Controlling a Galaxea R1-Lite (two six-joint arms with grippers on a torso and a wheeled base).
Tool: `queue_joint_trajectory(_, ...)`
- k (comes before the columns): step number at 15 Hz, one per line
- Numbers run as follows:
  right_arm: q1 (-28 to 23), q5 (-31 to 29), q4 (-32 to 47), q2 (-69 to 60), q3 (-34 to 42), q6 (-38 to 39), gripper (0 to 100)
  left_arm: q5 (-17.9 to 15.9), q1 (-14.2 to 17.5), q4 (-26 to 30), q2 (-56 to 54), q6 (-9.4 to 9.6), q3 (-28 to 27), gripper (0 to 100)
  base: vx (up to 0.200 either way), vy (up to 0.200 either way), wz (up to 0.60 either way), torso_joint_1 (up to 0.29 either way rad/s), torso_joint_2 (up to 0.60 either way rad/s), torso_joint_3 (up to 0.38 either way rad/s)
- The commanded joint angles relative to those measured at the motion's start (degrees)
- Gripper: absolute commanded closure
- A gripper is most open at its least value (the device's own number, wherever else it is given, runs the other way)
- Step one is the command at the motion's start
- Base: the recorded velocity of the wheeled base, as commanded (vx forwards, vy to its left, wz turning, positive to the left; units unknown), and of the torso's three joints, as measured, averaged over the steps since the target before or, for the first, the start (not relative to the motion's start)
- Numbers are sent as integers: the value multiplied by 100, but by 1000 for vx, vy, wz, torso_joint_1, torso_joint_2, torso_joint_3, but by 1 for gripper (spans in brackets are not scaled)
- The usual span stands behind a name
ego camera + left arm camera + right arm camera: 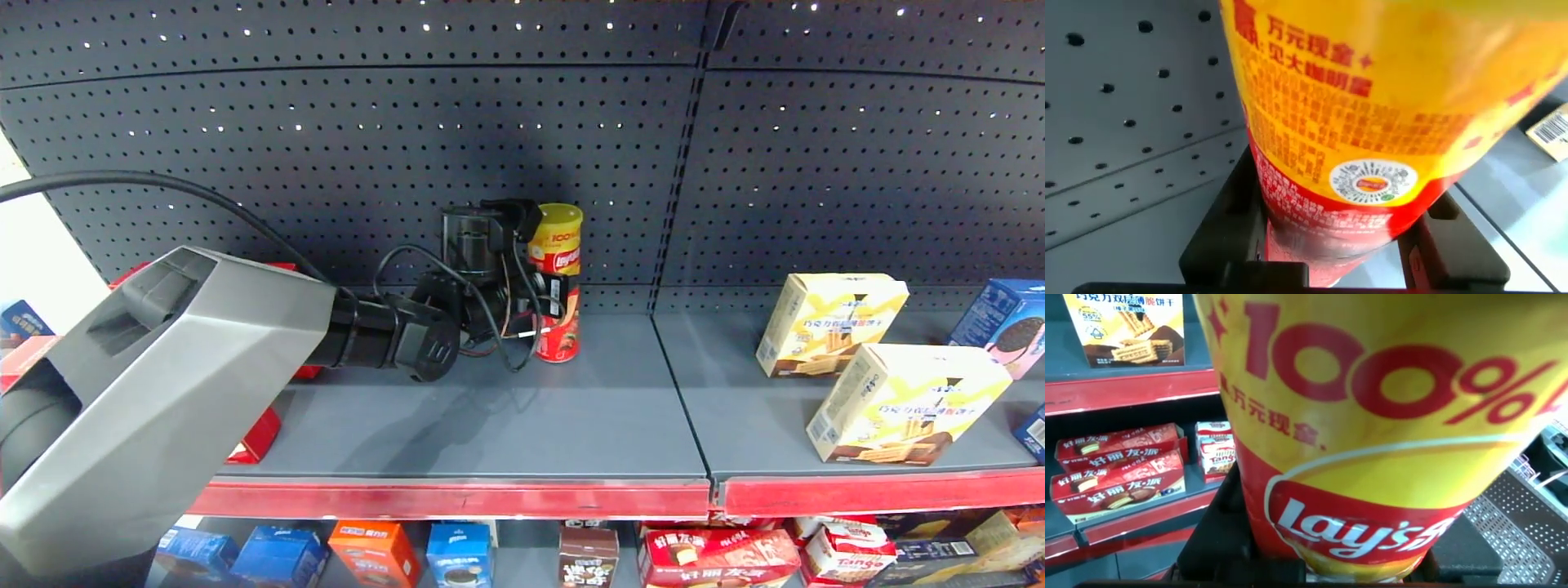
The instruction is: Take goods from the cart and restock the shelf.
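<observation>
Step in hand: placement. The left gripper (555, 298) holds a tall yellow-and-red cardboard crisp canister (557, 237) upright at the rear of the grey metal shelf (506, 425), just in front of the dark perforated back panel (367, 122). Its dark fingers (1221, 237) are clamped on either side of the tube. The base appears to meet the deck, though contact cannot be confirmed. The yellow wafer boxes (829, 322) stand well apart to the right.

The right gripper (1347, 563) is closed around a second yellow-and-red canister (1372, 416), held off the shelf.

Next move, as judged: confirm the first tube is seated, release it, and draw straight back without tipping it.
</observation>
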Motion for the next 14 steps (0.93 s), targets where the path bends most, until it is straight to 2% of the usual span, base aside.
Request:
queue_joint_trajectory(1, -11, 3, -4, -62, -1, 10, 100, -39, -15, 3, -325, -1, 347, 100, 0, 0, 0, 0, 0, 0)
queue_joint_trajectory(6, -47, 38, 110, -71, -1, 19, 100, -391, 11, -14, -1256, 25, 1340, 100, 0, 0, 0, 0, 0, 0)
queue_joint_trajectory(7, -47, 47, 110, -71, -9, 54, 100, -690, 11, -40, -1564, 43, 1682, 100, 0, 0, 0, 0, 0, 0)
queue_joint_trajectory(8, -47, 47, 110, -71, -18, 63, 100, -813, 38, -49, -1678, 69, 1823, 100, 0, 0, 0, 0, 0, 0)
queue_joint_trajectory(10, -47, 47, 110, -71, -36, 80, 100, -1112, 46, -67, -2030, 236, 2192, 100, 0, 0, 0, 0, 0, 0)
queue_joint_trajectory(11, -47, 47, 110, -71, -36, 80, 100, -1147, 38, -67, -2082, 271, 2263, 100, 0, 0, 0, 0, 0, 0)
queue_joint_trajectory(12, -47, 56, 101, -71, -45, 80, 100, -1208, 46, -111, -2223, 429, 2509, 100, 0, 0, 0, 0, 0, 0)
queue_joint_trajectory(14, -47, 56, 110, -71, -53, 89, 100, -1200, 38, -216, -2355, 482, 2807, 100, 0, 0, 0, 0, 0, 0)
